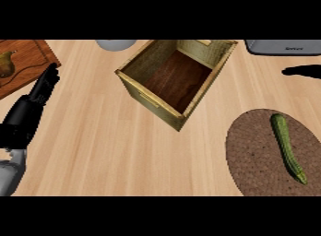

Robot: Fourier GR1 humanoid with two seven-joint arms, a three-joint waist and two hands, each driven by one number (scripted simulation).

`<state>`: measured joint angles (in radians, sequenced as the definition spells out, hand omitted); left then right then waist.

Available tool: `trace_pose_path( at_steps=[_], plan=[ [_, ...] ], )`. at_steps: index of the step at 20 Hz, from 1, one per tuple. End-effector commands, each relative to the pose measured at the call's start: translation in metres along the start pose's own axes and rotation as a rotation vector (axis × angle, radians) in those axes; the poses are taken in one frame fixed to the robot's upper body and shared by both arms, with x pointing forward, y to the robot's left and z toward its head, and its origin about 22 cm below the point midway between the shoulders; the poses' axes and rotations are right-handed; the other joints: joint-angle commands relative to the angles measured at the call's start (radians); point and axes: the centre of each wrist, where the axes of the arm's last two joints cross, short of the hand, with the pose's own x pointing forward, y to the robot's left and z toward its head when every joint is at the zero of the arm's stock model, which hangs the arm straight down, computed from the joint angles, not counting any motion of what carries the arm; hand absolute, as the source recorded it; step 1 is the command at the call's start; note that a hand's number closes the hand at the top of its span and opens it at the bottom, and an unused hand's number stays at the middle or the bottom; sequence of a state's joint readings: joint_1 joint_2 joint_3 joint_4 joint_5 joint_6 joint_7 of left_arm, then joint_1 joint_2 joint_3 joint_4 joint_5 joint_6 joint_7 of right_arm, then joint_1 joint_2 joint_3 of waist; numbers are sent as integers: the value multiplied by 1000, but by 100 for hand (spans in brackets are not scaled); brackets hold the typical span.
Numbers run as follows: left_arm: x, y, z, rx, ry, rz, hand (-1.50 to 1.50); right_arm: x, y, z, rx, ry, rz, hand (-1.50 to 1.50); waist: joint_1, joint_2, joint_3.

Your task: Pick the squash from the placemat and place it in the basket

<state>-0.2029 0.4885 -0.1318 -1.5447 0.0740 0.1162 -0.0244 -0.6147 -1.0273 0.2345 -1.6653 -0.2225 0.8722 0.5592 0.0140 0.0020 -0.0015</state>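
The squash (pixel 287 148), long, thin and green, lies lengthwise on the right half of a brown oval placemat (pixel 258 161) at the lower right. The basket (pixel 144 94) is an open yellow-green box with a dark wooden floor, standing at the top centre, left of the placemat. My left hand (pixel 35 99) rests at the far left with straight fingers pointing up, far from both. A flat black shape (pixel 306 71) reaches in from the right edge above the placemat. It may be my right hand, well above the squash and not touching it.
A wooden cutting board (pixel 27 60) with a pear (pixel 2 63) on it lies at the top left, just beyond my left fingertips. A grey round object (pixel 115 44) and a grey appliance (pixel 289 47) sit along the far edge.
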Motion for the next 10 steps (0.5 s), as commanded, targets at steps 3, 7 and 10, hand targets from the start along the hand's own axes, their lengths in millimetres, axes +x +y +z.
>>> trace_pose_path(
  at_steps=[3,7,10],
  plan=[
    [17,-7,-21,-7,-1,2,0,-12,1,-19,85,45,36,-150,-8,0,2],
    [-1,1,-17,10,-2,7,0,-20,18,-33,109,30,62,-150,-11,0,1],
    [-11,1,13,4,-2,7,0,-21,37,-46,122,36,88,-150,-6,-2,2]
  ],
)
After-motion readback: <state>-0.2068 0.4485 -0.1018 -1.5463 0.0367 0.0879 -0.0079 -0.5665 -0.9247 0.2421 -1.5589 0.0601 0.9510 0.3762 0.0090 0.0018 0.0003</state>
